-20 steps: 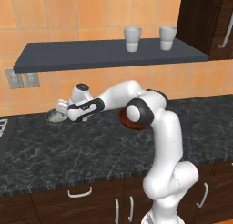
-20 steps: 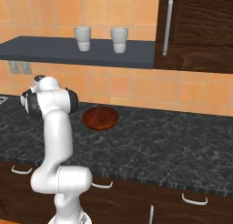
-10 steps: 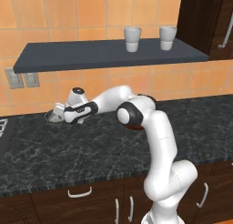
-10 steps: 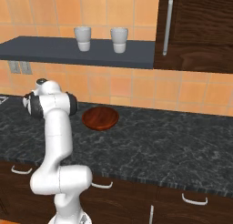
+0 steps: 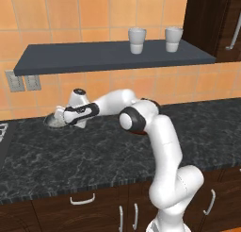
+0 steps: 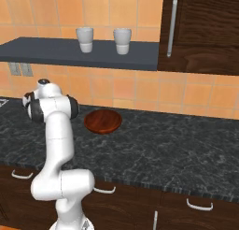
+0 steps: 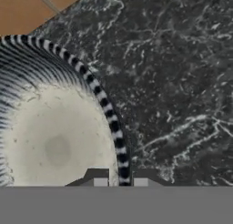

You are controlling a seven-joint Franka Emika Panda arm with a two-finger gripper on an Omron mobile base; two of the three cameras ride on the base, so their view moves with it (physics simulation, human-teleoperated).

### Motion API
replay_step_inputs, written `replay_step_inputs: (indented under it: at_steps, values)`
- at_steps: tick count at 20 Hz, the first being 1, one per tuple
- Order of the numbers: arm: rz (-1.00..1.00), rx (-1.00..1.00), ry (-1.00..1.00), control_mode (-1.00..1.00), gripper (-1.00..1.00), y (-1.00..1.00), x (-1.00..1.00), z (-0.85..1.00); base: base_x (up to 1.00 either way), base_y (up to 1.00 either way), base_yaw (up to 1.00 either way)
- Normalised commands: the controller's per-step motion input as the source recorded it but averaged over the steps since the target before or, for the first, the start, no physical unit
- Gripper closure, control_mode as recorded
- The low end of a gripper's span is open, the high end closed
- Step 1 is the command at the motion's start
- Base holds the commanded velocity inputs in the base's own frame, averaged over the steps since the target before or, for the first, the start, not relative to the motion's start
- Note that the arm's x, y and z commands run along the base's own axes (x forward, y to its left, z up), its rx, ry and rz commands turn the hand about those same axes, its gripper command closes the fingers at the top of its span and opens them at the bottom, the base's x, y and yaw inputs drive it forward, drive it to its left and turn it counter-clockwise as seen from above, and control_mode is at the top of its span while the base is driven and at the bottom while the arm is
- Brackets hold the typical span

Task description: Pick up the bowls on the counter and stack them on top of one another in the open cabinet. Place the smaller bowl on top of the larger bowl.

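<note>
Two bowls (image 6: 103, 121) on the counter (image 5: 70, 151): from the left, gripper (image 5: 60, 117) down at the smaller bowl (image 5: 52, 120) by the wall; from the right, larger bowl beside the arm; from the hand, fingertips (image 7: 101, 180) astride the ribbed rim, clenched on it

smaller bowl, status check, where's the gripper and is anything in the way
Gripper down at the smaller bowl, fingertips straddling its rim, clamped on it. Larger bowl sits apart on the counter. Two white cups on the open cabinet.
</note>
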Motion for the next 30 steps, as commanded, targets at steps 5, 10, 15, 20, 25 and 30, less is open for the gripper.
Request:
replay_step_inputs:
  at_steps: [5,10,15,20,25,30]
  values:
    - [-0.09,0.01,0.04,-1.0,1.0,-0.18,-0.94,-0.38,0.0,0.0,0.0]
    - [-0.2,0.13,-0.03,-1.0,1.0,-0.41,-1.0,0.05,0.0,0.0,0.0]
    - [-0.24,0.16,-0.02,-1.0,1.0,-0.51,-1.0,0.15,0.0,0.0,0.0]
    - [-0.2,0.17,0.0,-1.0,1.0,-0.37,-0.75,0.83,0.0,0.0,0.0]
    - [-0.11,0.11,0.0,-1.0,1.0,-0.5,-0.47,0.95,0.0,0.0,0.0]
    - [-0.08,0.02,-0.01,-1.0,1.0,-0.6,-0.37,0.76,0.0,0.0,0.0]
